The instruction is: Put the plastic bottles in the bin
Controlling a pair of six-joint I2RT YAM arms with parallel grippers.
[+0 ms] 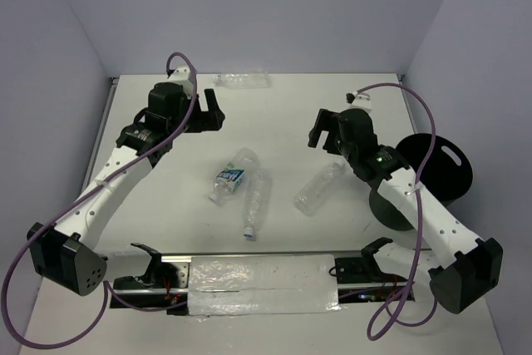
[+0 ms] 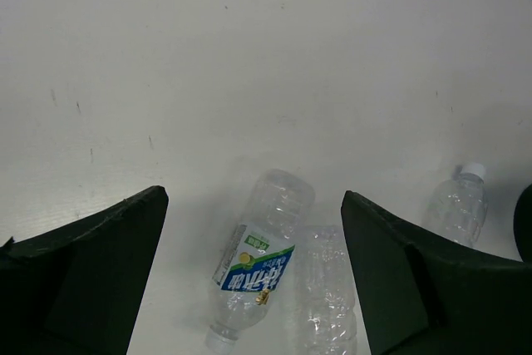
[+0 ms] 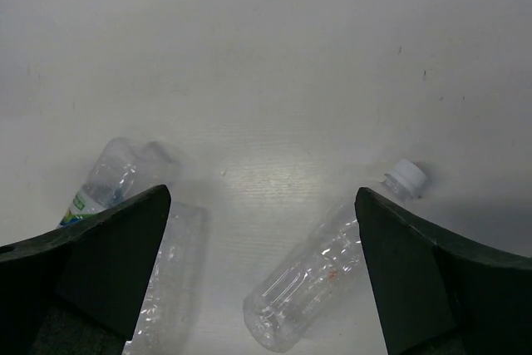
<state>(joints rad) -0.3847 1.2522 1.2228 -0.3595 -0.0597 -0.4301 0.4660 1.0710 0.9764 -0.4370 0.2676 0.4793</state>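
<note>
Three plastic bottles lie mid-table: one with a blue-and-white label [image 1: 232, 175], a clear one [image 1: 256, 203] touching it, and another clear one [image 1: 318, 189] to the right. A fourth bottle [image 1: 243, 81] lies at the back edge. The black bin [image 1: 439, 168] sits at the right, partly behind my right arm. My left gripper [image 1: 212, 112] hangs open above the table, behind the labelled bottle [image 2: 262, 247] and its clear neighbour [image 2: 328, 297]. My right gripper [image 1: 324, 130] is open too, above and behind the right-hand bottle [image 3: 320, 276]. Neither holds anything.
The table [image 1: 283, 114] is white, with purple-grey walls close on three sides. A rail with taped plastic [image 1: 258, 276] runs along the near edge between the arm bases. Purple cables loop off both arms.
</note>
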